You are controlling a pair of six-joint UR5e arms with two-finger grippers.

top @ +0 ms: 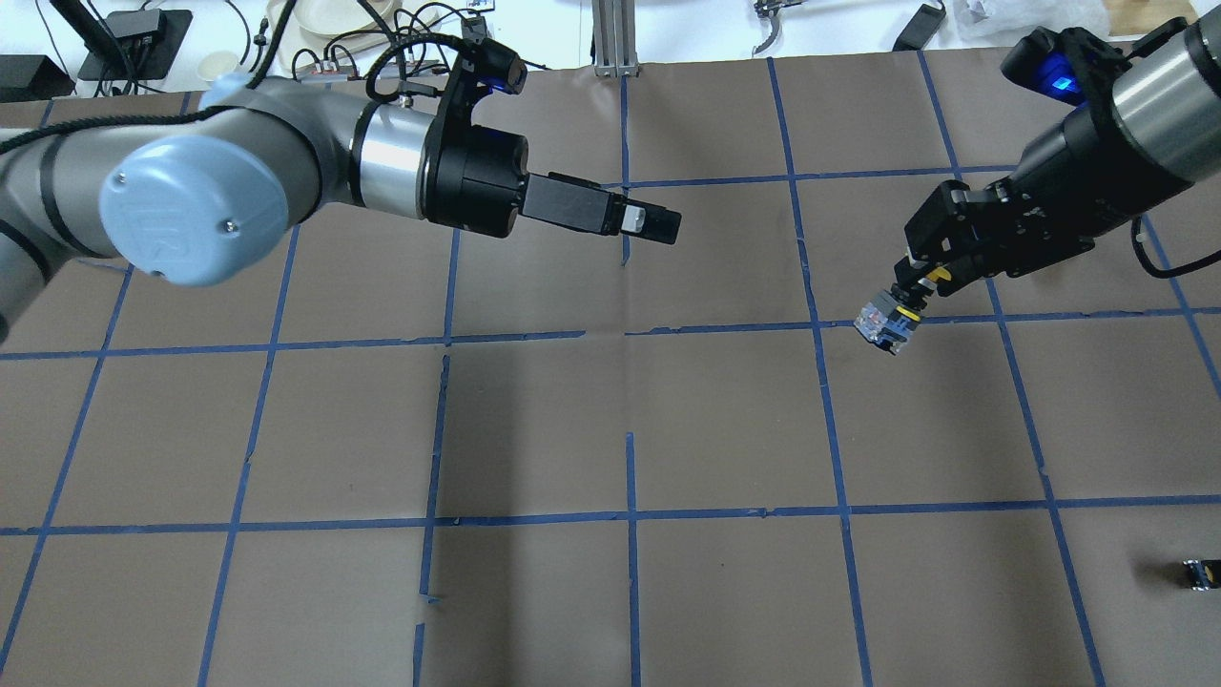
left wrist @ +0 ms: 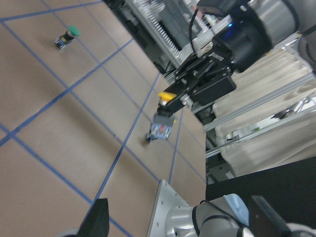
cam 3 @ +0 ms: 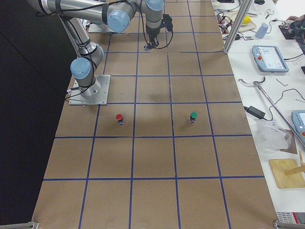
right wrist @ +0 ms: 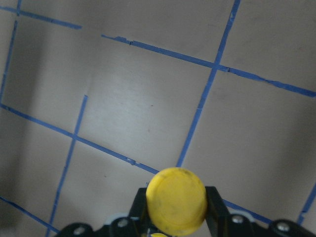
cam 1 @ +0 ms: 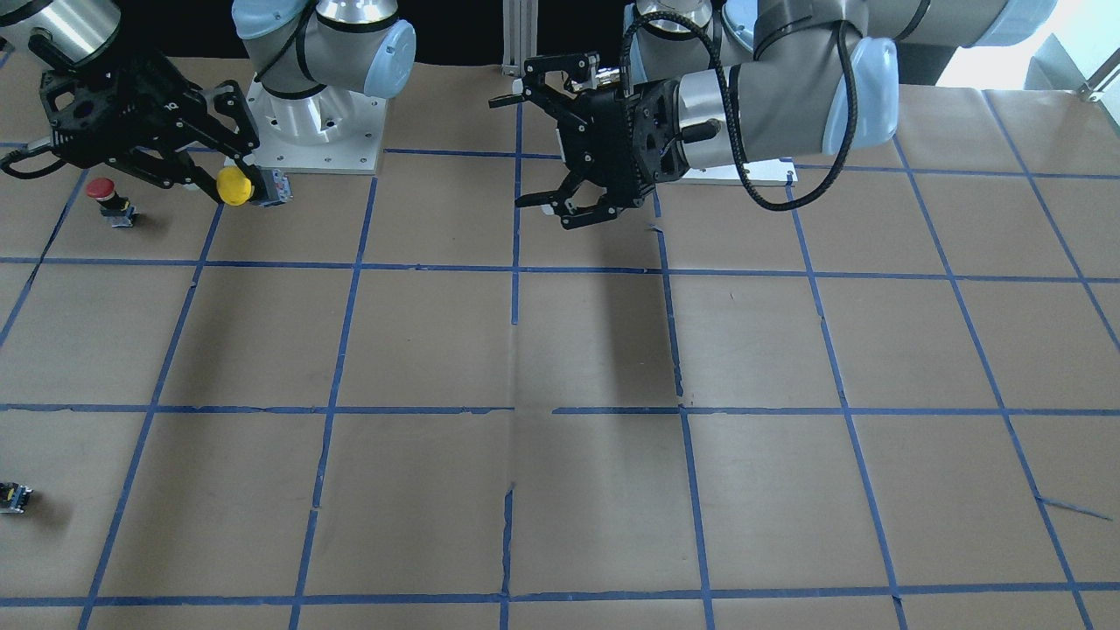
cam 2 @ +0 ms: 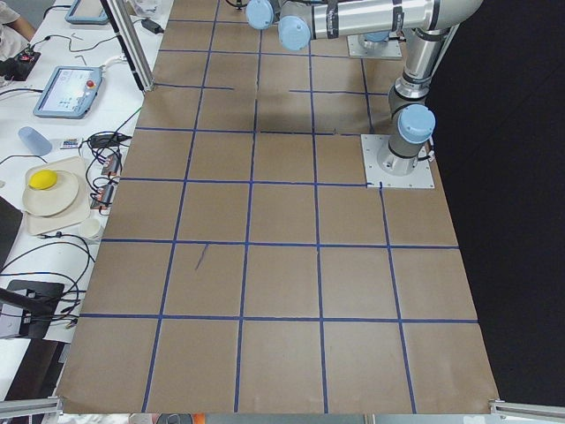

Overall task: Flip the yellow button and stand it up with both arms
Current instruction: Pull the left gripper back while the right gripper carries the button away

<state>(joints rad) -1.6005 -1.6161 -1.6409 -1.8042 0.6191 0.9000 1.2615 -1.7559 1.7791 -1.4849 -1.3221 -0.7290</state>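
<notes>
The yellow button (cam 1: 234, 185) has a round yellow cap and a grey and blue blocky base (cam 1: 273, 186). My right gripper (cam 1: 247, 178) is shut on it just behind the cap and holds it tilted, high over the table. In the overhead view the base (top: 884, 322) hangs below the right gripper (top: 918, 284). The right wrist view shows the cap (right wrist: 176, 200) between the fingers (right wrist: 217, 210). My left gripper (cam 1: 518, 150) is open and empty, in the air near the table's middle, pointing toward the button (left wrist: 164, 121).
A red-capped button (cam 1: 107, 198) stands on the table close to the right gripper. A green-capped button (cam 3: 193, 116) stands further out. Blue tape lines grid the brown table (cam 1: 595, 350).
</notes>
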